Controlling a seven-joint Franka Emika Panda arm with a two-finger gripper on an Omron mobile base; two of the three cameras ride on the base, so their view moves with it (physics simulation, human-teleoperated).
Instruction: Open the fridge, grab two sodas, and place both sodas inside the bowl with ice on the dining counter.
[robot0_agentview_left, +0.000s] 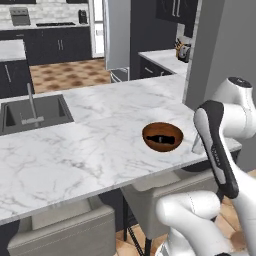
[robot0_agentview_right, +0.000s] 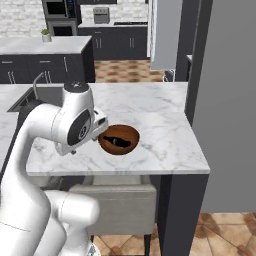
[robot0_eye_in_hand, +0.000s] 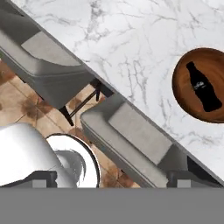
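Claw (robot0_eye_in_hand: 112, 181) jaws apart, empty, tips at the bottom edge of the hand view, hanging over the near edge of the counter (robot0_agentview_left: 90, 145) and the grey stools (robot0_eye_in_hand: 131, 140) below. One dark soda bottle (robot0_agentview_left: 161, 139) lies on its side inside the brown bowl (robot0_agentview_left: 162, 136). Bowl sits on the counter's right end, near the front edge. Sink (robot0_agentview_left: 32, 112) far left. Grey wall (robot0_agentview_right: 227, 100) right of the counter.

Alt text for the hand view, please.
Looking down: a brown bowl holding one dark soda lying flat sits on the white marble counter. Two grey stools stand below the counter's edge on a tiled floor.
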